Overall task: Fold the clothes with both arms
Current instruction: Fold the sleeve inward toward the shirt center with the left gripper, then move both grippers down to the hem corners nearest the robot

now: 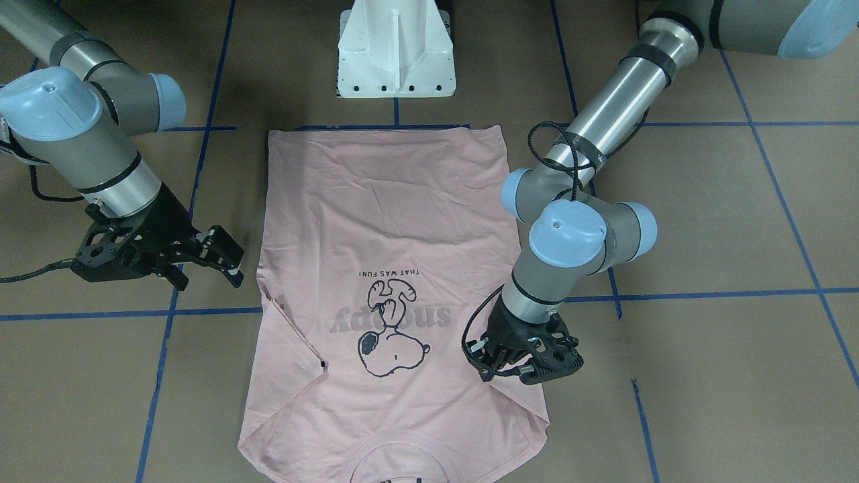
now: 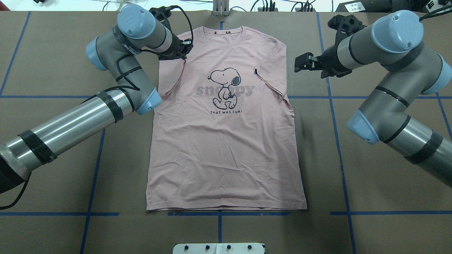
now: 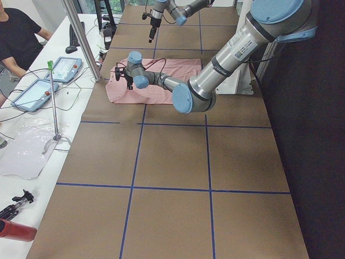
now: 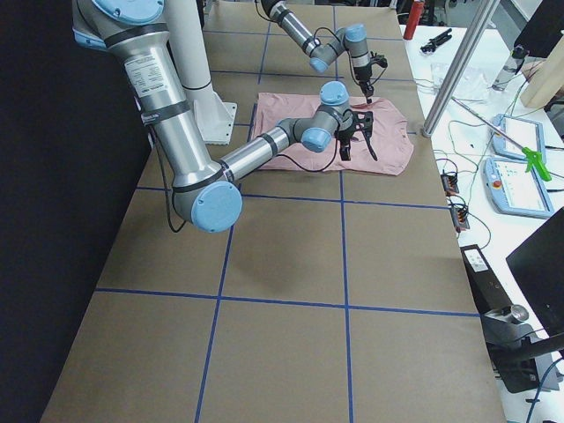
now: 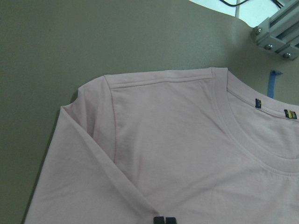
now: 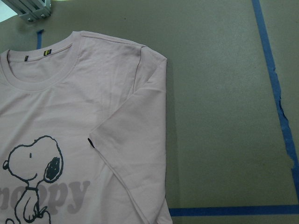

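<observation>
The T-shirt point(image 1: 382, 221) collar runs off the front-facing view's bottom edge. Only the tips of the left gripper point(image 5: 164, 220) show, bottom centre of its wrist view.

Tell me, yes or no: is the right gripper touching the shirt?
No: in the overhead view the right gripper hangs open over bare table, clear of the shirt's edge.

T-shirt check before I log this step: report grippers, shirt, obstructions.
Left gripper shut at T-shirt edge. Right gripper open, off the cloth. Shirt flat, print up, sleeves folded in. Nothing blocking.
</observation>
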Tool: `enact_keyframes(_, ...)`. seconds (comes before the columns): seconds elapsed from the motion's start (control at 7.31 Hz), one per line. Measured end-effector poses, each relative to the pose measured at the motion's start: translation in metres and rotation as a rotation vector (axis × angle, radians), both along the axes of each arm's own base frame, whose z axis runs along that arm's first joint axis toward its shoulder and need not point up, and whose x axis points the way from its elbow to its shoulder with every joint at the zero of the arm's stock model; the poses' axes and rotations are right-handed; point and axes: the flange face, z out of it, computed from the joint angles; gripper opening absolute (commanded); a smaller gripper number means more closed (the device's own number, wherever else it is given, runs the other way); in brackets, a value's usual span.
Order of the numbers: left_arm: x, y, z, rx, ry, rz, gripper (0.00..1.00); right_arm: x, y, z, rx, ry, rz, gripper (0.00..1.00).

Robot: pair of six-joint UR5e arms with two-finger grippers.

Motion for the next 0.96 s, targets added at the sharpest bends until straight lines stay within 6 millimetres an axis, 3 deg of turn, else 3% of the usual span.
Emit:
enact_keyframes(0.27, -0.006, 0.008, -0.012, 0.019, 0.032, -0.004, 0.58, -0.005, 0.004, -0.003, -0.018, -0.012, 0.005, 1.00)
enact_keyframes(0.41, -0.014, 0.027, -0.016, 0.025, 0.069, -0.006, 0.58, -0.010, 0.012, -0.008, -0.063, -0.039, 0.033, 1.00)
enact_keyframes(0.55, -0.020, 0.055, -0.021, 0.032, 0.112, 0.003, 0.58, -0.029, 0.033, -0.015, -0.131, -0.073, 0.072, 1.00)
enact_keyframes(0.68, -0.025, 0.086, -0.028, 0.033, 0.151, 0.017, 0.58, -0.055, 0.072, -0.016, -0.189, -0.091, 0.098, 0.96)
enact_keyframes(0.82, -0.035, 0.121, -0.027, 0.021, 0.175, 0.033, 0.61, -0.081, 0.130, -0.007, -0.243, -0.099, 0.122, 0.88)
enact_keyframes(0.96, -0.048, 0.151, -0.024, 0.016, 0.188, 0.047, 0.62, -0.100, 0.191, -0.001, -0.287, -0.109, 0.157, 0.86)
